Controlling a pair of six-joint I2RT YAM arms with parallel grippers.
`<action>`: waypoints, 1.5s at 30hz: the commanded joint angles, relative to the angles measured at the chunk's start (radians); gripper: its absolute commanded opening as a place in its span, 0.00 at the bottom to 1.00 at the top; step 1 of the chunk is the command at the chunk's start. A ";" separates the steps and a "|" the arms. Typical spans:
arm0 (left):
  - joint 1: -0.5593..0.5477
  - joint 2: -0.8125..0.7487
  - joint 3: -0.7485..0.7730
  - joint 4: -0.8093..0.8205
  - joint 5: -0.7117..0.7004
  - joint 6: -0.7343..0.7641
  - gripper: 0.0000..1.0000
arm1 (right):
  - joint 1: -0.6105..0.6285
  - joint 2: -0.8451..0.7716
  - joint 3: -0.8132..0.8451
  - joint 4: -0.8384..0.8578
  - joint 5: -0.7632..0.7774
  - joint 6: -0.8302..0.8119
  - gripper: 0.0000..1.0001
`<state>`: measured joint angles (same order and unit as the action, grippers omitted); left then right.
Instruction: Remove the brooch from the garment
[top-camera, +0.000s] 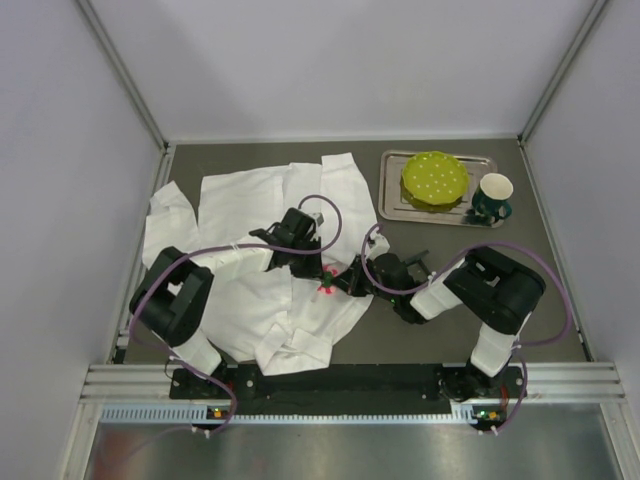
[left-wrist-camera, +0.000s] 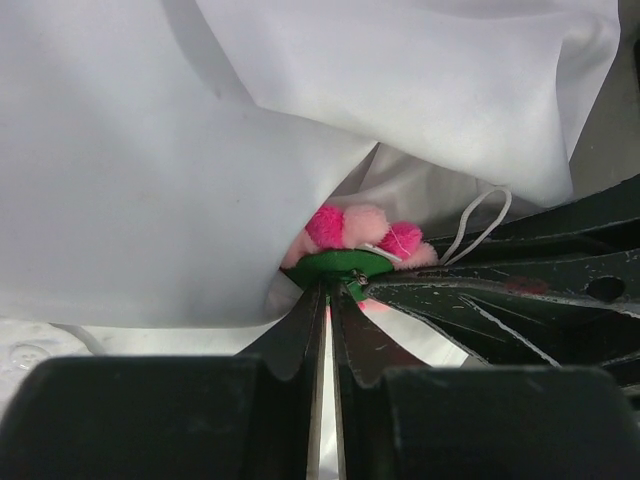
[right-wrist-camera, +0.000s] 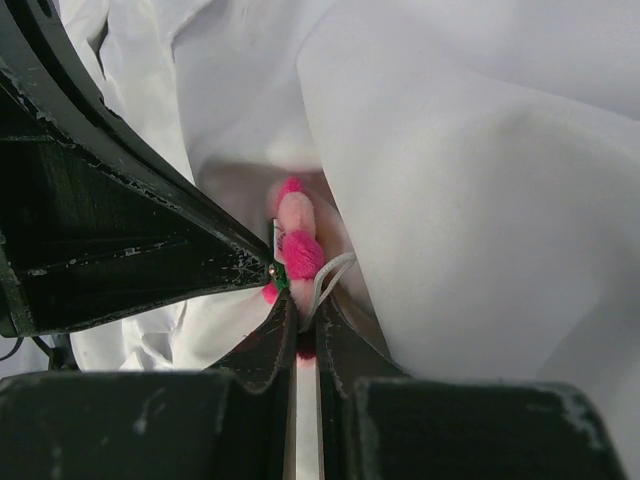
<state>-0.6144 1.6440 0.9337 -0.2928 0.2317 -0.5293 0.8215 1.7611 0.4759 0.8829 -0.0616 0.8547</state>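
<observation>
The garment (top-camera: 240, 200) was spread, wrinkled, over the left and middle of the bench (top-camera: 560, 300), its collar towards the near edge. The brooch (top-camera: 326, 284) was found near the shirt's right front edge, between the two arms' tips, which were brought together there from either side.

In the left wrist view, the left jaws were seen clenched to a thin slit, the green backing of the brooch (left-wrist-camera: 360, 228) pinched at their tips; the pink petals were tucked under a fold of the garment (left-wrist-camera: 150, 180). A thin white loop (left-wrist-camera: 480, 222) was seen beside the petals.

In the right wrist view, the right jaws were likewise clenched on the brooch (right-wrist-camera: 298, 245), pink material being visible in the narrow gap between them, with the garment (right-wrist-camera: 480, 180) bunched above and to the right.

At the far right, a metal tray (top-camera: 390, 190) was set, a yellow-green dotted plate (top-camera: 434, 180) on it and a dark green cup (top-camera: 492, 196) at its right end.
</observation>
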 joint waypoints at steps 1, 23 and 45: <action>-0.002 0.027 0.025 0.023 -0.003 -0.005 0.09 | -0.004 0.003 0.024 0.010 -0.018 -0.034 0.00; -0.016 0.125 0.034 0.031 -0.118 -0.060 0.00 | 0.030 0.006 0.082 -0.077 -0.012 -0.098 0.00; -0.045 0.244 0.060 -0.080 -0.378 -0.143 0.00 | 0.051 -0.014 0.069 -0.085 0.034 -0.111 0.00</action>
<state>-0.6735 1.7485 1.0489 -0.3725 0.0460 -0.6697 0.8330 1.7561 0.5255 0.7765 0.0010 0.7765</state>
